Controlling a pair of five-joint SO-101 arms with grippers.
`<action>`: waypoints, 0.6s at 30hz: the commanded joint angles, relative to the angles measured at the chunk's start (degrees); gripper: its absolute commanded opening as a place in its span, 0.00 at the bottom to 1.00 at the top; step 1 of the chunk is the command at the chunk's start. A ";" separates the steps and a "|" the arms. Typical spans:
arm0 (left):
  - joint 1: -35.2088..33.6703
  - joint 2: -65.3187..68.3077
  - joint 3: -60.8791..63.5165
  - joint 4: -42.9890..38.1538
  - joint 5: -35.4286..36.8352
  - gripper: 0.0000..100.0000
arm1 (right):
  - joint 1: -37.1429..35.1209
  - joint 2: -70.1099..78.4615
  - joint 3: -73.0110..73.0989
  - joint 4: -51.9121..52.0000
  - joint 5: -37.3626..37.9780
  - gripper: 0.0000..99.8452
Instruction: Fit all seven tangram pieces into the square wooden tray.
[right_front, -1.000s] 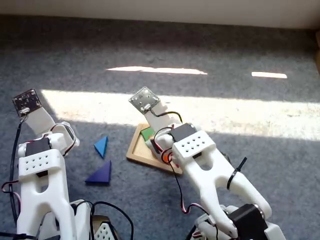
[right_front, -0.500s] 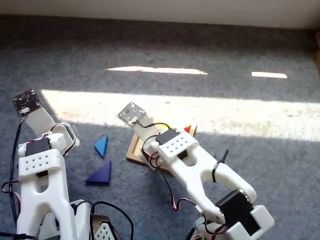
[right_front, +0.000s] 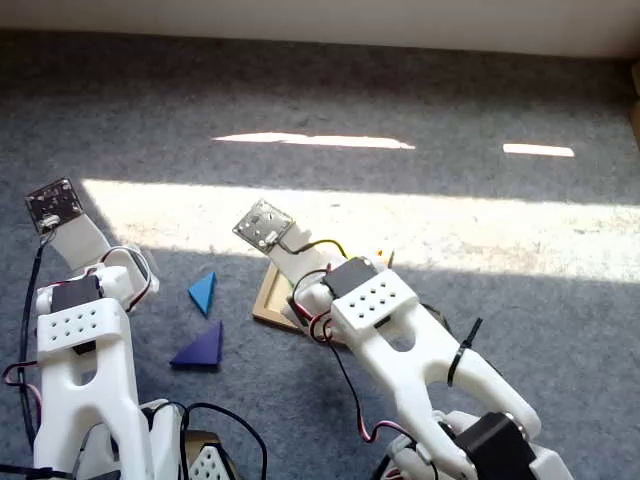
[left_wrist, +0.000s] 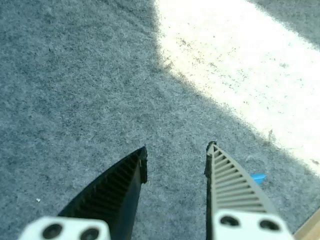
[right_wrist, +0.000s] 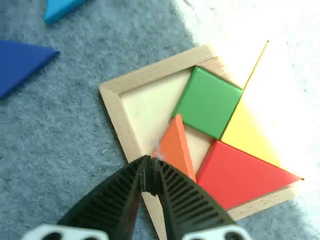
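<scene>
The square wooden tray (right_wrist: 114, 114) lies on the carpet and holds a green square (right_wrist: 207, 101), a yellow triangle (right_wrist: 247, 131), a red triangle (right_wrist: 240, 172) and an orange triangle (right_wrist: 176, 146). The orange one lies tilted in the bare part of the tray. My right gripper (right_wrist: 151, 175) is shut with nothing in it, its tips at the orange triangle's near corner by the tray rim. In the high view the right arm covers most of the tray (right_front: 268, 300). A light blue triangle (right_front: 203, 292) and a dark blue triangle (right_front: 200, 347) lie on the carpet left of the tray. My left gripper (left_wrist: 177, 150) hangs open above bare carpet.
Grey carpet covers the floor, with a bright sunlit band (right_front: 480, 230) crossing behind the tray. The left arm (right_front: 75, 330) stands to the left of the two blue triangles.
The right arm swung left over the tray, then drew back a little; it now hides the green and orange pieces in the high view. The left arm kept still.
</scene>
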 joint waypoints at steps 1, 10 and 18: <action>-0.31 -1.36 -2.95 -0.62 0.35 0.20 | 3.03 -2.24 1.80 -5.58 0.35 0.01; -0.31 -1.36 -2.95 -0.62 0.35 0.20 | 3.30 6.64 4.97 -11.38 0.44 0.01; -0.31 -1.36 -2.95 -0.62 0.35 0.20 | -1.19 7.69 4.88 -3.56 0.62 0.01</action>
